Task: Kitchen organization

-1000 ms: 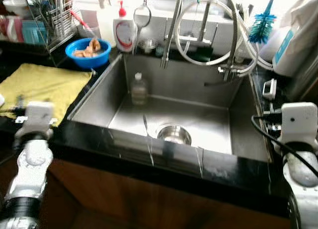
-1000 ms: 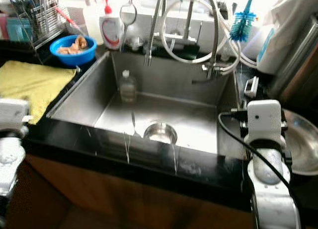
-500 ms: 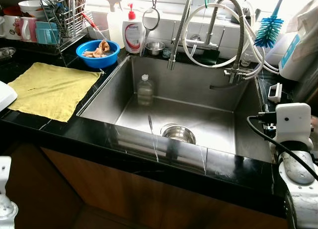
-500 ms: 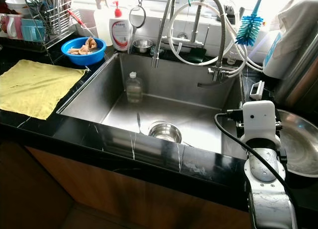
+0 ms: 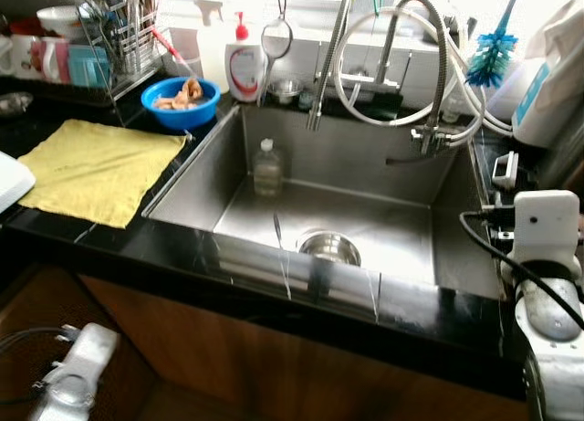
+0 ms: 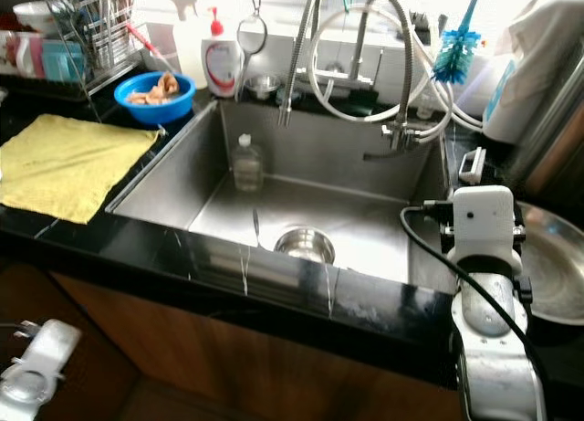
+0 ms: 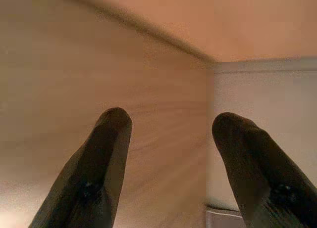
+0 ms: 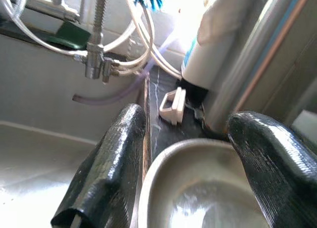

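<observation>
Sink: a deep stainless steel sink (image 5: pixel 401 165) set into the black marble desk (image 5: pixel 119 243), with a round metal drain strainer (image 5: pixel 328 247) in its floor.
In the sink: a small clear plastic bottle (image 5: pixel 266 168) stands upright by the back left corner; a thin utensil (image 5: pixel 276 229) lies on the floor beside the strainer.
Left of the sink: a yellow cloth (image 5: pixel 96 168) lies flat on the desk; behind it a round blue bowl (image 5: pixel 180 101) with brownish scraps, and a wire dish rack (image 5: pixel 119 37) with utensils.
Back ledge: a white soap bottle with a red pump (image 5: pixel 244 65), a small steel cup (image 5: pixel 286 89), coiled faucet hoses (image 5: pixel 401 60), a blue bottle brush (image 5: pixel 493 51).
Right hand (image 8: pixel 193 178): fingers spread apart and holding nothing, poised over the rim of a round steel pan (image 6: pixel 547 266) on the desk just right of the sink; a small white clip (image 8: pixel 173 105) lies beyond it.
Left hand (image 7: pixel 171 163): fingers apart and empty, low beneath the desk edge, facing the brown wooden cabinet front (image 7: pixel 74 79), well apart from the sink's contents.
</observation>
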Tool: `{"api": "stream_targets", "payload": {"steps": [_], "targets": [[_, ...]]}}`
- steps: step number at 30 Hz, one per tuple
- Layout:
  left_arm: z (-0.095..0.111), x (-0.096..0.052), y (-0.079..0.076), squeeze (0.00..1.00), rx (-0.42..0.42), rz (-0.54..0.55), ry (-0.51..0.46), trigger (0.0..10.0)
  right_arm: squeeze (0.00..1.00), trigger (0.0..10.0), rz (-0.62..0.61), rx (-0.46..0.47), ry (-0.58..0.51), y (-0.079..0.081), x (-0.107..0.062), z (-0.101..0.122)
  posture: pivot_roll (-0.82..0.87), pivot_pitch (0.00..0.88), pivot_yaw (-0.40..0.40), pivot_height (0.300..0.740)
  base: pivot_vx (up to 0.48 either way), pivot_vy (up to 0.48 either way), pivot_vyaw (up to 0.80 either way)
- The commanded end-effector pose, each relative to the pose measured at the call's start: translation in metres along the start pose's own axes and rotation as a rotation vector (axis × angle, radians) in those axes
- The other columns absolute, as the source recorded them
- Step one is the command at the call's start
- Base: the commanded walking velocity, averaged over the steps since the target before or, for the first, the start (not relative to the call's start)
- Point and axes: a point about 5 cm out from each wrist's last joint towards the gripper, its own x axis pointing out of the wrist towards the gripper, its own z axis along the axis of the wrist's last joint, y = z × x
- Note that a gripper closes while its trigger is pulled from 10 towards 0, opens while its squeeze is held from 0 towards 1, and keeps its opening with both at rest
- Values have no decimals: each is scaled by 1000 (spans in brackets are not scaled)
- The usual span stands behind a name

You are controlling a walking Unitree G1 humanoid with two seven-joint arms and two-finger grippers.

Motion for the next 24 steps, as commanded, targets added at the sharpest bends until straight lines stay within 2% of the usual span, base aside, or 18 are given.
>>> {"api": "stream_targets", "payload": {"steps": [1, 2, 6, 9, 13, 16, 19, 24], "targets": [[0, 1, -8, 0, 95, -70, -5, 10000, 0, 10000, -25, 29, 29, -2, -2, -3, 49, 0, -10, 740, 0, 0, 0], [3, 2, -16, 0, 165, -113, -12, 10000, 0, 10000, -50, 102, 57, -1, -4, -6, 42, 0, -12, 740, 0, 0, 0], [6, 3, -28, 0, 187, -170, 4, 10000, 0, 10000, -62, 236, 99, 7, -7, -9, 27, 0, -8, 740, 0, 0, 0], [5, 2, -35, 0, 237, -194, 10, 10000, 0, 10000, -40, 245, 103, 15, -10, -9, 15, 0, -9, 740, 0, 0, 0], [-5, 0, -52, 0, 302, -254, 39, 10000, 0, 10000, -33, 329, 121, 26, -15, -7, -1, 0, -12, 740, 0, 0, 0], [-8, -1, -58, 0, 297, -267, 47, 10000, 0, 10000, -17, 343, 114, 30, -15, -2, -10, 0, -15, 740, 0, 0, 0], [-5, -2, -65, 0, 272, -281, 41, 10000, 0, 10000, 21, 304, 103, 34, -13, 3, -13, 0, -22, 740, 0, 0, 0], [-1, -2, -72, 0, 252, -291, 29, 10000, 0, 10000, 7, 286, 70, 28, -10, 10, -22, 0, -26, 740, 0, 0, 0]]}}
